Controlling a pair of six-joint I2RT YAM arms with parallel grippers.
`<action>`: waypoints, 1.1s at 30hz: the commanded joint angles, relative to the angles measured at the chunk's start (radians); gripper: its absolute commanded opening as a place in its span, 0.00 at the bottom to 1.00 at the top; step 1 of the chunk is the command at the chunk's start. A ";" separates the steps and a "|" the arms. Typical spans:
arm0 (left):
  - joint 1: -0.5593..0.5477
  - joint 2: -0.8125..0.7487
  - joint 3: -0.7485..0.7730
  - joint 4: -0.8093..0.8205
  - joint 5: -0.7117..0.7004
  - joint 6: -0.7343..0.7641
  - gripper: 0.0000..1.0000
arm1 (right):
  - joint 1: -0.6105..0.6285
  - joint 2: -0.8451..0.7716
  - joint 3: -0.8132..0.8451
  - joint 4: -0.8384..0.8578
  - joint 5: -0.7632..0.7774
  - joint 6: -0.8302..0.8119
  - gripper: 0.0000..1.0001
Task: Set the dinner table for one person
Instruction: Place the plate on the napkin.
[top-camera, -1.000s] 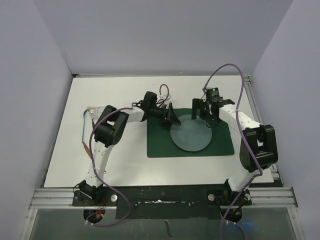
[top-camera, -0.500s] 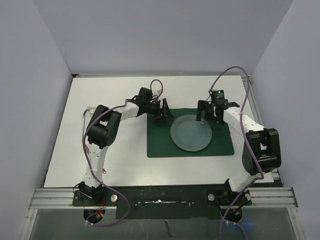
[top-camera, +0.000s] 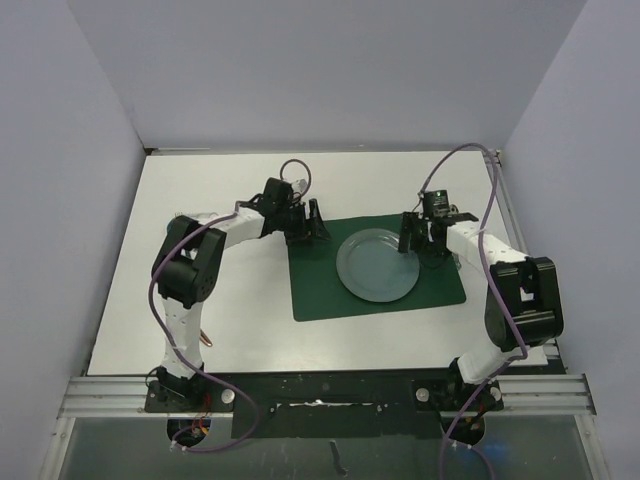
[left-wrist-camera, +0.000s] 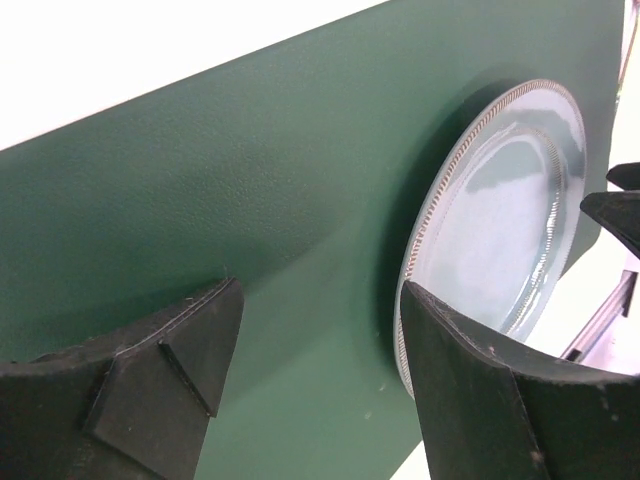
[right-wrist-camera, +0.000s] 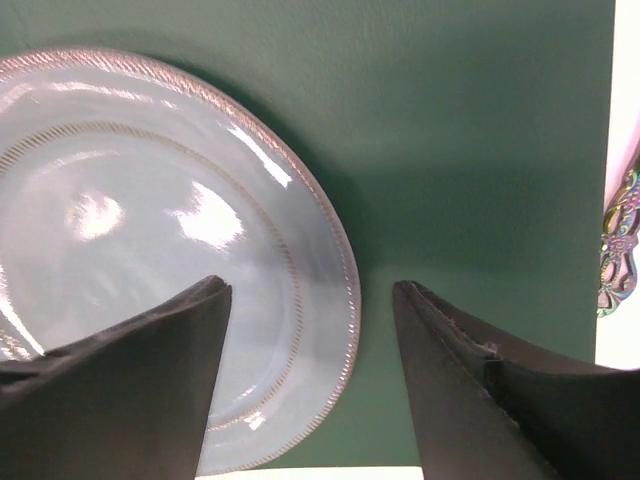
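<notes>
Across the overhead view, the dinner table, a large flat matte white rectangular top with metal rail edging, filled most of the frame. A dark green rectangular placemat lay on its middle, slightly to the right. A round pale blue-grey glazed plate sat near the mat's middle, wholly inside its edges. The left gripper hung over the mat's far left corner, apart from the plate. The right gripper hung at the plate's far right rim. Purple cables looped above both arms.

In the left wrist view, the left gripper was spread wide and empty, with only green mat showing in the gap between its black fingers. The plate lay beyond the right-hand finger and was not touched by it. A strip of white tabletop ran along the mat's far edge.

In the right wrist view, the right gripper also stood parted and gripped nothing. Its two dark fingers straddled the plate's beaded rim from above, one over the glazed surface and the other over bare mat. Whether either tip touched the plate could not be told. At the frame's right edge, an iridescent ornate metal piece lay on the white tabletop just beside the mat, only partly in frame.
</notes>
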 joint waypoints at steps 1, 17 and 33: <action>-0.018 -0.025 -0.103 -0.107 -0.167 0.050 0.69 | -0.004 -0.019 -0.042 0.049 -0.019 0.009 0.57; -0.018 0.081 0.049 -0.226 -0.221 0.112 0.69 | -0.004 0.005 -0.092 0.079 -0.073 0.037 0.05; 0.042 0.264 0.288 -0.397 -0.306 0.176 0.69 | -0.003 -0.112 -0.073 0.024 -0.067 0.040 0.13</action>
